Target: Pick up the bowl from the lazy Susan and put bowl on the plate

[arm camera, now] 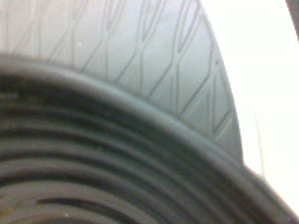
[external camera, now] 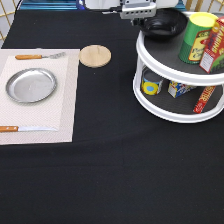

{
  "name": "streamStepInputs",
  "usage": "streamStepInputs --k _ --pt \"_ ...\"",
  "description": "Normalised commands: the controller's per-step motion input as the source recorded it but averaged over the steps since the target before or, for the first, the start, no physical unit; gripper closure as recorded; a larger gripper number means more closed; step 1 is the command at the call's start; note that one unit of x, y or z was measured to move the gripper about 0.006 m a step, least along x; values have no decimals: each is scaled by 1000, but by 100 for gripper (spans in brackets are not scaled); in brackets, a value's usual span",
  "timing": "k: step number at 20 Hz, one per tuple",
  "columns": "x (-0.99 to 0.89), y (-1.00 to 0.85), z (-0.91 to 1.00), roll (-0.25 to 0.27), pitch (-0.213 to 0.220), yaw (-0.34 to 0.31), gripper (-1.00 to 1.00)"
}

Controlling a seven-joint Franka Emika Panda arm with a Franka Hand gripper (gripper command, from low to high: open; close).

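Stage: I read this as early in the task; bowl point(external camera: 162, 23) sits on the lazy Susan point(external camera: 165, 55), on its upper tier at the edge toward the exterior view's top left. Nothing delivered.
Bowl: black, glossy, upright on the dark grey shelf, close to the tier's rim; not on the plate.
Plate point(external camera: 31, 85): silver, bare, lying on a pale placemat point(external camera: 65, 100) at the worktop's left edge in the exterior view, well apart from the lazy Susan.
Gripper point(external camera: 138, 15): at the worktop's top edge in the exterior view, right at the bowl's left rim; looks touching or just over it, I cannot tell which. Whether it is spread or pinching the rim I cannot tell, the hand body hides that.
Done: arm is at the bowl, as I judge it.
Left: lift, carry across, set down on plate.
Exterior only: whole layout; wooden disc point(external camera: 95, 55) between placemat and lazy Susan, fork point(external camera: 40, 56) and knife point(external camera: 27, 129) flanking the plate, green can point(external camera: 196, 35) and red box point(external camera: 214, 47) on the upper tier, 3 small items on the lower tier.
Wrist only: very close on bowl's point(arm camera: 93, 165) concentric ridges and rim, with patterned grey shelf surface point(arm camera: 131, 55) behind it; confirms the hand is right over the bowl's edge. No plate, only a strip of worktop in it.
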Motion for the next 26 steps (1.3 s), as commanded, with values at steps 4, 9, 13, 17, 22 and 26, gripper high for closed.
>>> streamStepInputs --k 4,9,13,17,22,26 --pt "0 -25 461 10 69 0 100" --pt "73 -299 791 62 131 0 100" --pt "314 -699 574 49 111 -58 100" --pt "459 -789 183 16 26 -45 100" --pt "554 -729 0 2 -7 -71 100" --pt "561 -739 0 0 -16 -73 100"
